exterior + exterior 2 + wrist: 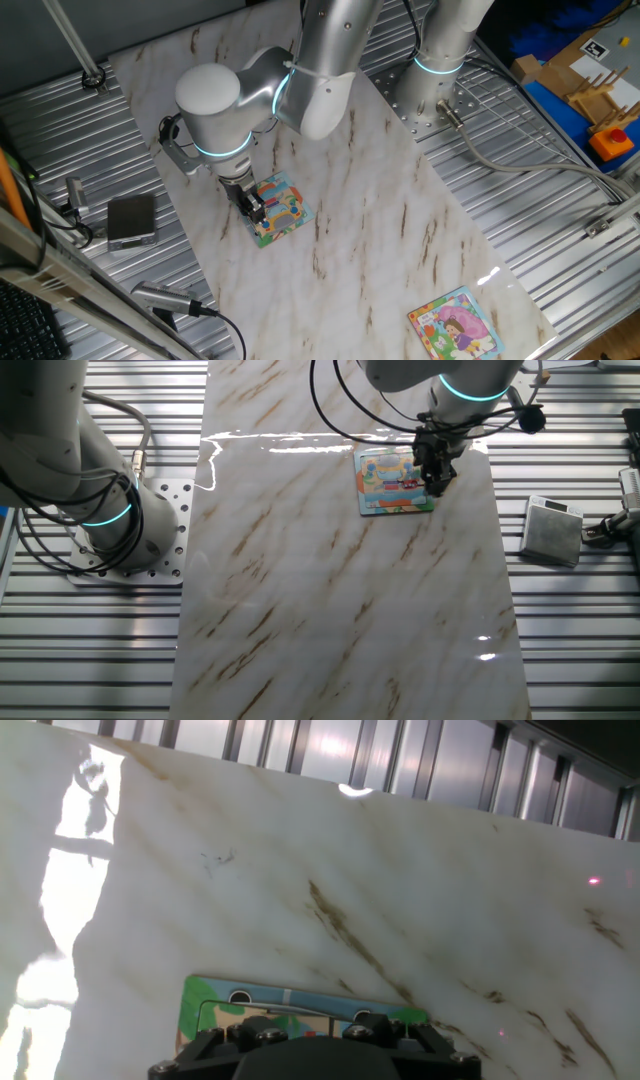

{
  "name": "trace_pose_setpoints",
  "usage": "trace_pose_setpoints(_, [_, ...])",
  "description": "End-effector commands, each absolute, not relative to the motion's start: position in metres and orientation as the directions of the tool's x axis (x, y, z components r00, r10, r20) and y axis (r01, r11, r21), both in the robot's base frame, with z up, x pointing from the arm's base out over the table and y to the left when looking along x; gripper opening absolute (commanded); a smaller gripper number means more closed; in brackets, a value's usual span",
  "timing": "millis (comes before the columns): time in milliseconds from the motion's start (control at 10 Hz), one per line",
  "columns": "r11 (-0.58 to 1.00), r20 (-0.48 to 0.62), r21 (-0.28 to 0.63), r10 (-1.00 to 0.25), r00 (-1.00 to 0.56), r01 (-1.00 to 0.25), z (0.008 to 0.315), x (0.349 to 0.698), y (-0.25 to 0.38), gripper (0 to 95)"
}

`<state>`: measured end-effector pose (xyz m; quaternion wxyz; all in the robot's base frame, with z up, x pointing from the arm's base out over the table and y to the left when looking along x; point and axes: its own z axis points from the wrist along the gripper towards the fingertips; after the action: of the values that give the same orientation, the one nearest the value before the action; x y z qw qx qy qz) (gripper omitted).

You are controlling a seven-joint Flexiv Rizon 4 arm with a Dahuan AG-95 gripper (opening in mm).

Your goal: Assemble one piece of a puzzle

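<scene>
Over the left part of the white, brown-veined marble tabletop (400, 230), the silver arm's black two-finger gripper (254, 207) hangs directly above the small square jigsaw board (281, 212), the one with the teal, green and orange border and a yellow-and-red cartoon picture; in the other fixed view the gripper (437, 468) covers the board's (388, 482) right-hand side, its tips at or very close to the surface, though whether they touch it cannot be told. The hand view shows only the black gripper body low in the picture, with a strip of the board's green and blue border (290, 1002) peeking out beyond it, so the fingertips themselves are hidden. How the jaws stand cannot be made out in any view: they look close together, but whether they pinch anything is not visible. The tiny mottled pink, green and white piece cannot be found anywhere on the marble or on the board's exposed part; it may be under or between the fingers, or already seated, and the pictures do not settle that. Judging by the gripper's place right on the board, the task seems to be at or near the fitting step, with pressing home, release and lifting clear possibly left. A second square puzzle showing a pink-dressed girl (454, 324) lies well apart at the far corner of the slab, and a grey box (131, 221) rests on the ribbed metal bench to the left of the slab.
</scene>
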<state>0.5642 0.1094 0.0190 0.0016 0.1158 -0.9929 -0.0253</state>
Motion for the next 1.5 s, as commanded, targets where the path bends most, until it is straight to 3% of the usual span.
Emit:
trace_pose_setpoints(100, [0.973,-0.002,0.049,-0.226,-0.974,-0.226,0.0175,0.5652,0.1108,57.0])
trace_pose_setpoints(1500, [0.971,-0.002,0.039,-0.237,-0.972,-0.237,0.0122,0.5676,0.1136,57.0])
